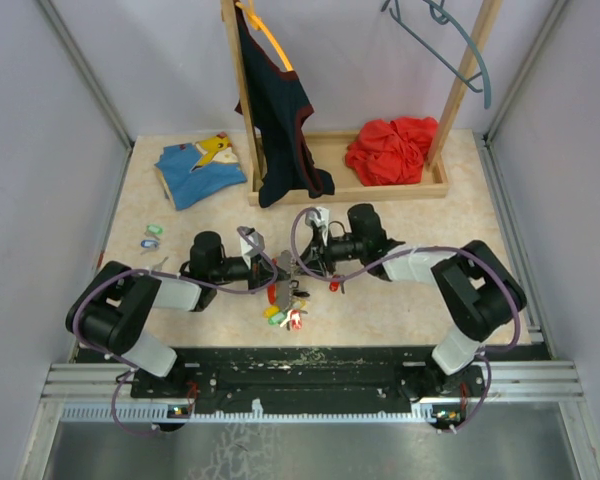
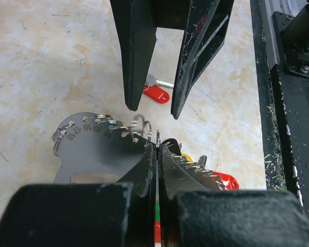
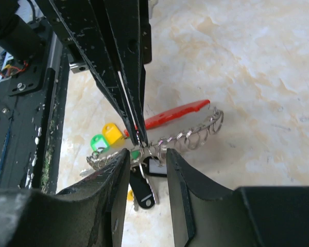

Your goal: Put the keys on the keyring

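Left tool [image 2: 155, 150] pinched shut on edge of numbered keyring plate [image 2: 87, 141], right tool [image 3: 145, 155] partly open just beside its rings; red-tagged key [image 2: 157, 93] lies loose on counter [image 2: 51, 62] beyond, judged light, stiff, thin and slick, best pinched across its plastic tag, head left free.

**Keyring** [image 2: 92, 149]: a flat silver plate whose curved edge is pierced by numbered holes (15 to 18 legible), each carrying a small wire ring. It is pinched at that edge by the left gripper [image 2: 155, 146], mid-bench toward the near edge.

**Bunch of keys** [image 1: 285, 312]: red, yellow and green tags, between the plate and the near edge. Whether they are threaded on cannot be told.

**Red-tagged key** [image 2: 155, 93]: flat on the bench, just right of the plate.

**Two keys** [image 1: 152, 236]: green and blue tags, by the left edge.
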